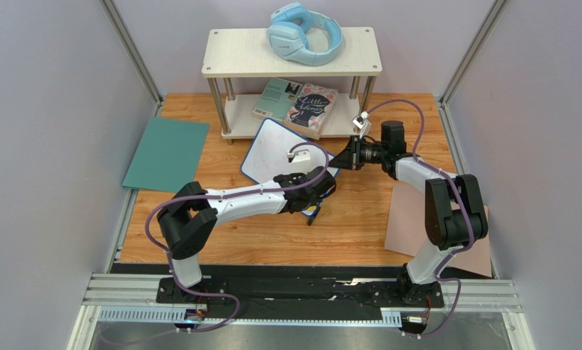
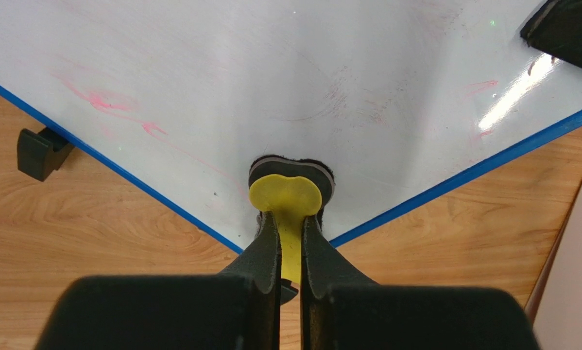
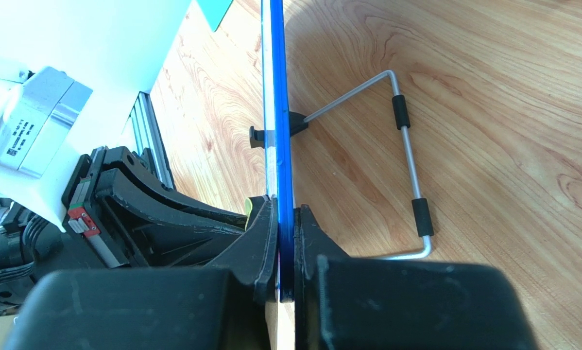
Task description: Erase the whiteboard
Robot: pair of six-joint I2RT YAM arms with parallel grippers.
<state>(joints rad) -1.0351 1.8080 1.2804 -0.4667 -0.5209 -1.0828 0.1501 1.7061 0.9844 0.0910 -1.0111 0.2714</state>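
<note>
Small white rectangular whiteboard (image 1: pixel 276 146) w/ thin blue rim sits mid-table, tilted up, its right edge pinched in the right gripper (image 3: pixel 285 219). The left gripper (image 2: pixel 290 219) is clenched on a small yellow eraser (image 2: pixel 286 191) w/ dark felt pad, pressed on the face near the bottom corner. Faint pink smears remain on the left. Wire stand (image 3: pixel 411 160) is at the back. Teal sheet (image 1: pixel 167 154) lies to the left, tan-pink sheet (image 1: pixel 411 219) to the right, pale shelf (image 1: pixel 294 51) behind. One corner points to the near edge; long axis can't be told, arms cover it.

In front of shelf (image 1: pixel 235 52), whiteboard (image 1: pixel 279 146) is set. On shelf top headphones (image 1: pixel 305 35) are placed, books (image 1: pixel 312 109) on lower tier. Left of whiteboard one sheet (image 1: pixel 167 154) is laid, right of it another sheet (image 1: pixel 407 219). Against whiteboard's near corner, eraser (image 2: pixel 286 193) is pressed.
</note>
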